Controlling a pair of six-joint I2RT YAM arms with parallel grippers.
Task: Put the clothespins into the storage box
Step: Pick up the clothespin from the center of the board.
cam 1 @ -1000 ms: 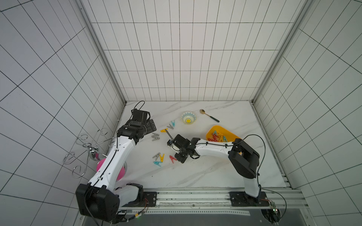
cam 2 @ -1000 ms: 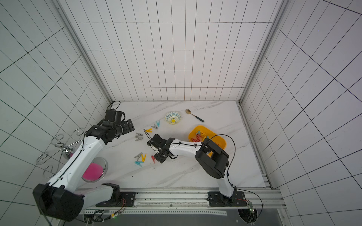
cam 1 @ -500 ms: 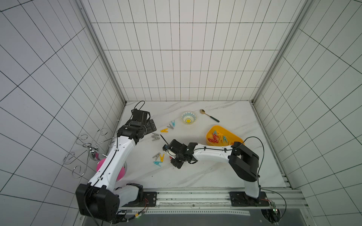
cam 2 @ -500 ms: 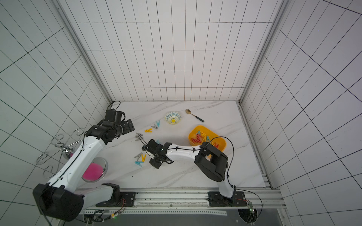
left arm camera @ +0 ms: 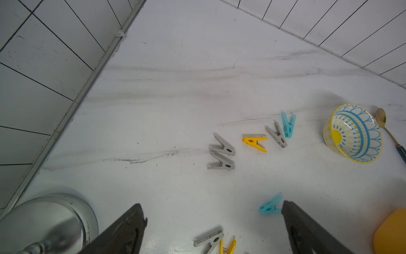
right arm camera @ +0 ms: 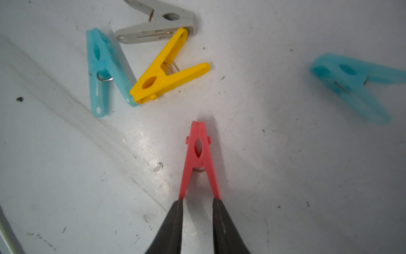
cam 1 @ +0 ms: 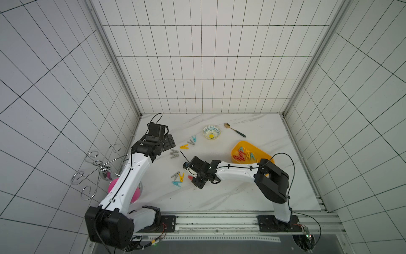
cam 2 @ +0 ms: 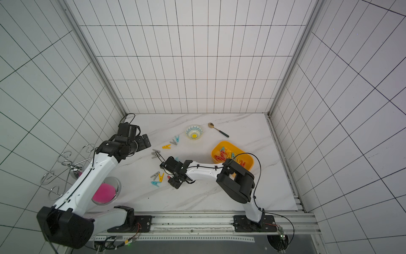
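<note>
In the right wrist view, the right fingers [right arm camera: 173, 224] are at the red peg [right arm camera: 198, 158], one tip against the outer end of each leg. The red peg lies flat on the tabletop [right arm camera: 285, 176] with its nose pointing away. It looks light, stiff and smooth, with a spring inside. The leg ends are the natural hold, but I judge that squeezing them will open the nose, and a tip could slide off the tapered plastic. Nearby, a yellow peg [right arm camera: 167, 72] touches a teal peg [right arm camera: 103, 72] and a grey peg [right arm camera: 158, 24]. A second teal one is blurred and cut off at the edge.

In the left wrist view, the left fingers [left arm camera: 123, 231] stand wide apart and empty above the tabletop. One finger partly covers a lone teal peg. Only a corner of the box [left arm camera: 391, 231] shows, and the spoon [left arm camera: 382, 118] beside the bowl [left arm camera: 351, 134] is cut off.

In both top views, the box [cam 1: 260, 151] sits well apart from the red peg, near the right arm's elbow. Several pegs [cam 1: 243, 154] lie inside it, too tangled to count. The rest are loose on the tabletop. The wrist hides most of the red peg.
</note>
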